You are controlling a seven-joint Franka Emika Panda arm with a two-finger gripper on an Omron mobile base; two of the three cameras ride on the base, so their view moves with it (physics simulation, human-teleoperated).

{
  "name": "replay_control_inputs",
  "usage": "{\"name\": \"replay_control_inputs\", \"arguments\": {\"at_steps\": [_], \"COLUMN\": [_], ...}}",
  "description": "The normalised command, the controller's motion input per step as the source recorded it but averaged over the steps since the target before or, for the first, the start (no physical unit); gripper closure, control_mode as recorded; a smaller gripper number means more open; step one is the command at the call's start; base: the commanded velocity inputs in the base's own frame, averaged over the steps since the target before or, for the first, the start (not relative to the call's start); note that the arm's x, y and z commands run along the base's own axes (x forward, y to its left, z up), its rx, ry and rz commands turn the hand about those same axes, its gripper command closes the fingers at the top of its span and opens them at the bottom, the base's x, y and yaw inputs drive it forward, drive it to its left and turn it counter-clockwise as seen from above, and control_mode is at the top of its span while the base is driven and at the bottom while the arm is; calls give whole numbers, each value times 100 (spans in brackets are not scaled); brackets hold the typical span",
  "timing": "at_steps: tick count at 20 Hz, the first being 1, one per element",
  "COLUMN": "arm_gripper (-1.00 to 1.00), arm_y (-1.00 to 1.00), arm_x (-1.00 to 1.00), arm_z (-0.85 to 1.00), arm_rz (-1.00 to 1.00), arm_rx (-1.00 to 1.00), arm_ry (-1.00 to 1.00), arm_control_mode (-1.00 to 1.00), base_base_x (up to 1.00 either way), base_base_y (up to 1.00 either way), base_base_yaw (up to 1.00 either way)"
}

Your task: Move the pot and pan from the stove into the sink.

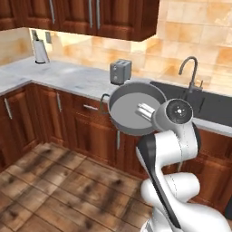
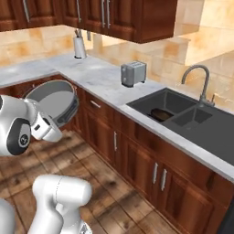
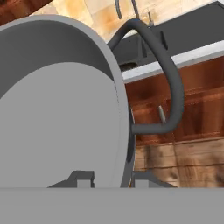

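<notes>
hand view shows my pincer (image 3: 107, 177) clamped on the rim of the pot (image 3: 57, 105), which hangs tilted in the air short of the sink (image 2: 183, 116), where the pan (image 2: 160, 113) already lies, so it can clear the counter (image 2: 105, 82).

White marble counter (image 2: 105, 84), toaster (image 2: 133, 73) standing on it, dark sink (image 2: 201, 128) set beside, wooden floor (image 1: 54, 181) below.
</notes>
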Motion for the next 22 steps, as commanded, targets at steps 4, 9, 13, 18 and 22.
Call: {"name": "replay_control_inputs", "arguments": {"at_steps": [4, 9, 13, 18, 22], "arm_gripper": [100, 100, 100, 100, 100], "arm_y": [0, 0, 0, 0, 0], "arm_x": [0, 0, 0, 0, 0], "arm_z": [0, 0, 0, 0, 0], "arm_rz": [0, 0, 0, 0, 0], "arm_rx": [0, 0, 0, 0, 0], "arm_ry": [0, 0, 0, 0, 0], "arm_control_mode": [100, 100, 100, 100, 100], "base_base_x": [8, 10, 9, 5, 3], "base_base_y": [0, 0, 0, 0, 0], "base_base_yaw": [-43, -45, -45, -45, -44]}}
